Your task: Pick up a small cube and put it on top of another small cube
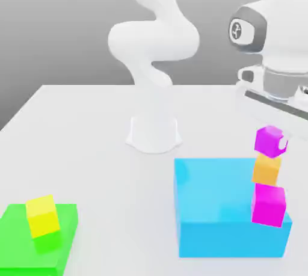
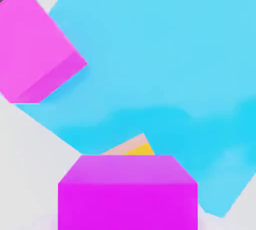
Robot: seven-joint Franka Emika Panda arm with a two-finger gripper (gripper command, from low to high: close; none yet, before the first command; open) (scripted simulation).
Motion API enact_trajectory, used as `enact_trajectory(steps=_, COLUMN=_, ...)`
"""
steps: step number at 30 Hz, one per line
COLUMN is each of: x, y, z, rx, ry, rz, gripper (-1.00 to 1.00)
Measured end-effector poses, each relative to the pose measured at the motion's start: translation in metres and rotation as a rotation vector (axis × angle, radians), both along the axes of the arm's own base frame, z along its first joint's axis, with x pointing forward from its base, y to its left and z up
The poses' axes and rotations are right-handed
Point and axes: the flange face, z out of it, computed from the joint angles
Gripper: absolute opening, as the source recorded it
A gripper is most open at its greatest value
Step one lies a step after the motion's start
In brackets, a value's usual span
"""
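Observation:
My gripper (image 1: pixel 273 142) is shut on the small magenta-purple cube (image 1: pixel 267 140) at the exterior view's right. The cube sits directly over the small orange cube (image 1: pixel 266 170); their faces meet or nearly meet, and I cannot tell which. The orange cube stands on the big cyan block (image 1: pixel 210 208). In the hand view the purple cube (image 2: pixel 127 194) covers most of the orange cube (image 2: pixel 136 149), of which just a sliver peeks out over the cyan block (image 2: pixel 165 48).
A larger magenta-pink cube (image 1: pixel 268 205) (image 2: pixel 35 48) also stands on the cyan block, close to the orange one. A yellow cube (image 1: pixel 43 215) rests on a green block (image 1: pixel 66 220) at the exterior view's front left. The arm's white base (image 1: pixel 154 133) stands mid-table.

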Motion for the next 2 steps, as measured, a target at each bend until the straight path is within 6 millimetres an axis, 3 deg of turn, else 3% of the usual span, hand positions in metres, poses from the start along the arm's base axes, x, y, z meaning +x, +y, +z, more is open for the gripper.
enact_trajectory(steps=2, x=0.0000, y=0.0000, z=0.0000, rx=0.000, ry=0.000, rz=0.000, gripper=1.00)
